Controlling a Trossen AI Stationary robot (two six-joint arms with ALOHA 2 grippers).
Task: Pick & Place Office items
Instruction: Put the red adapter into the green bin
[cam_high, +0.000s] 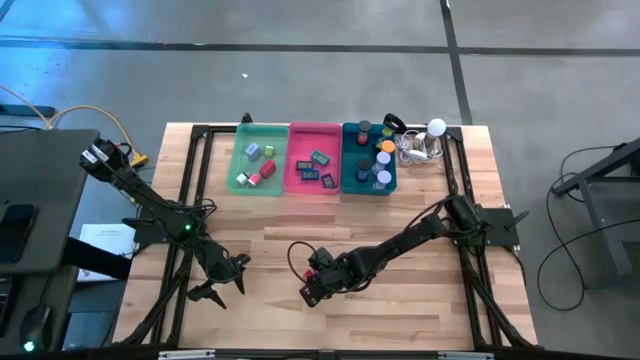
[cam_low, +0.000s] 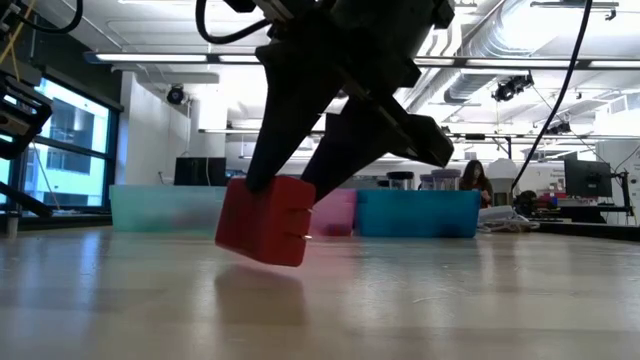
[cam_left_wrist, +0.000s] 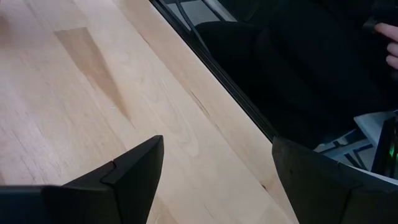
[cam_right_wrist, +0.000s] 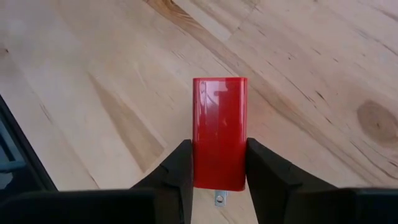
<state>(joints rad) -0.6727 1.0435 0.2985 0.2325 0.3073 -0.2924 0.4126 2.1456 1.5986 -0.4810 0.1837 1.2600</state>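
While the left pincer (cam_high: 222, 279) waits wide open, the right pincer (cam_right_wrist: 219, 163) clamps a tilted red block (cam_right_wrist: 219, 130), long axis pointing straight out past its fingers, just off the bench (cam_right_wrist: 311, 74).

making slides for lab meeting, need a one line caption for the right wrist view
Right gripper clamps a red block between its dark fingers, above the bare wooden table.

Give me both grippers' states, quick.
Left gripper: open, empty.
Right gripper: shut on the red block.
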